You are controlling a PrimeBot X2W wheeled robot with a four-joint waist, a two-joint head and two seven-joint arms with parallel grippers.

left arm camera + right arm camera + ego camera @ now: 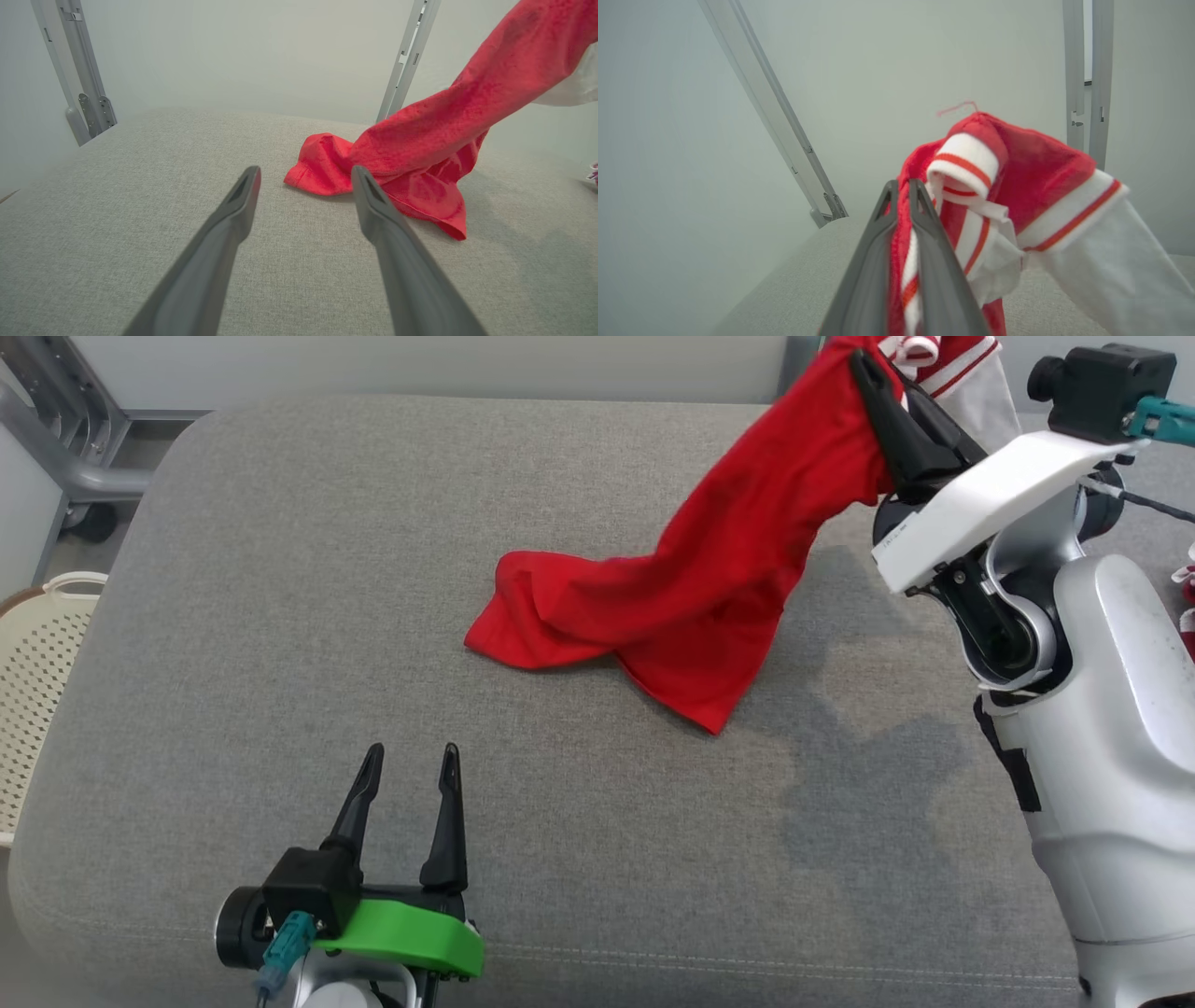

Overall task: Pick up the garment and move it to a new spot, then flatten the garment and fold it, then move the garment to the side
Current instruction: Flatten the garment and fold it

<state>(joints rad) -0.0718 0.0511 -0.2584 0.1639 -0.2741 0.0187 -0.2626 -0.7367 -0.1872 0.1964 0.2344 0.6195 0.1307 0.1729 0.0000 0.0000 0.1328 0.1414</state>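
The garment [709, 579] is a red shirt with white, red-striped trim. Its upper end hangs lifted at the top right while its lower end trails on the grey cushioned table [280, 616]. My right gripper [873, 369] is shut on the collar end, and the right wrist view has the cloth [1017, 177] pinched between the fingers of that gripper [901, 186]. Near the front left edge, my left gripper [411, 756] stands open and empty. Its wrist view looks past its tips [306, 175] at the garment's lower end [420, 154], which lies a little beyond them.
A cream perforated basket [37, 663] stands off the table's left side. Grey metal frame posts [84, 79] rise behind the table against a pale wall. Small red-and-white items [1186, 607] lie at the far right edge.
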